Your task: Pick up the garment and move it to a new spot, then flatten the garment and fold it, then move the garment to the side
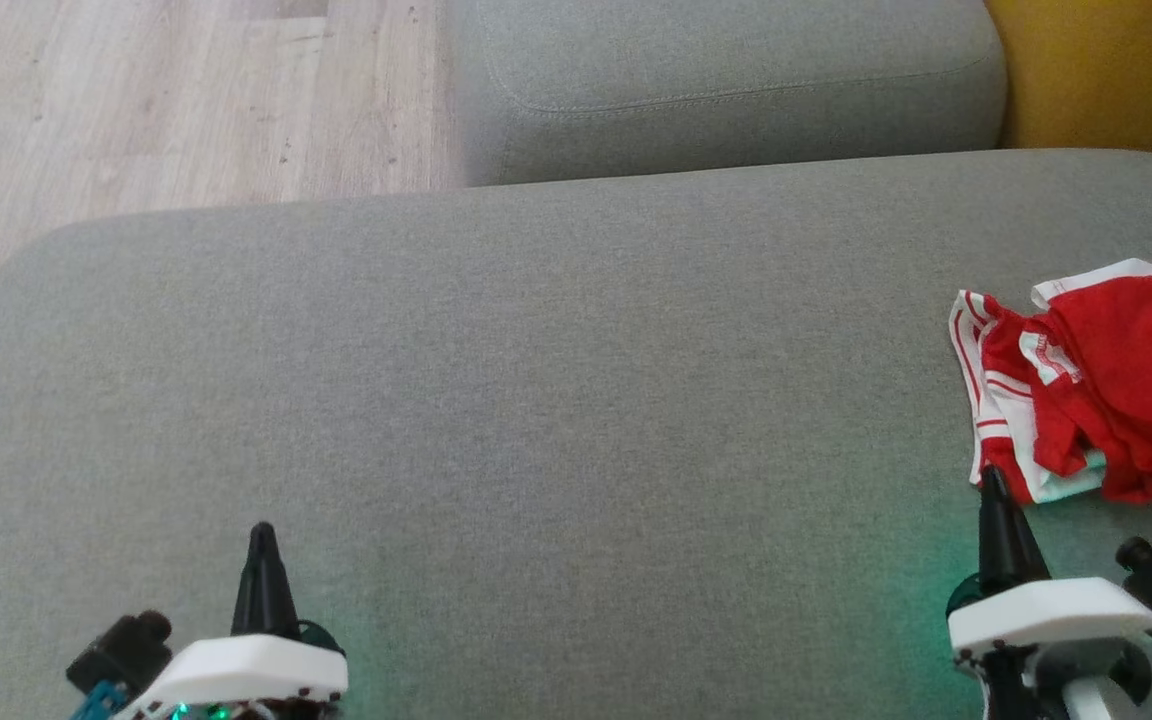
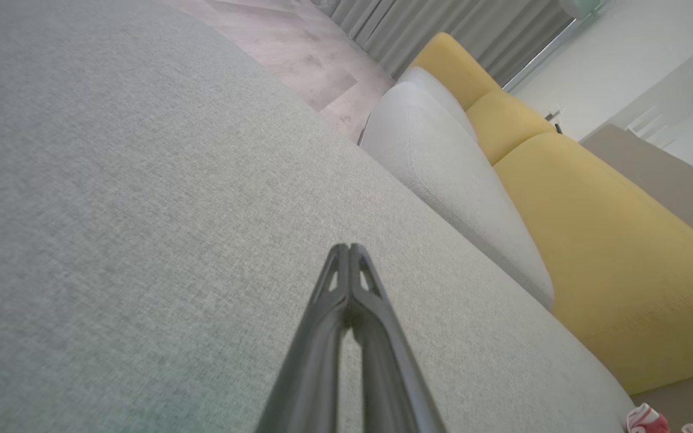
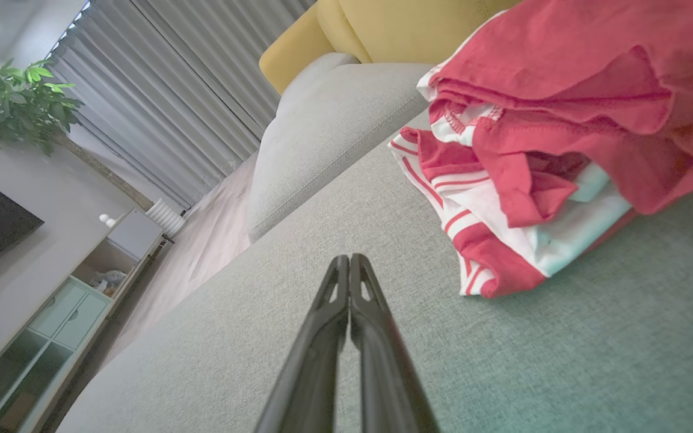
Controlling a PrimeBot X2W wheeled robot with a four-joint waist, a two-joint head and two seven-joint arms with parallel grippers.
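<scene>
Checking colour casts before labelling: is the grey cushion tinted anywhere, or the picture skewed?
Head view: green glow on the cushion beside the left claw and right claw. Left wrist view: faint green at lower left, scene tilted. Right wrist view: green tint lower right below the garment; curtains lean.

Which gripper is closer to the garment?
The right gripper, its tip beside the red garment; the left gripper sits far across the grey cushion.

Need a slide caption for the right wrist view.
Shut right gripper beside the crumpled red-and-white garment on the grey sofa cushion.
</scene>
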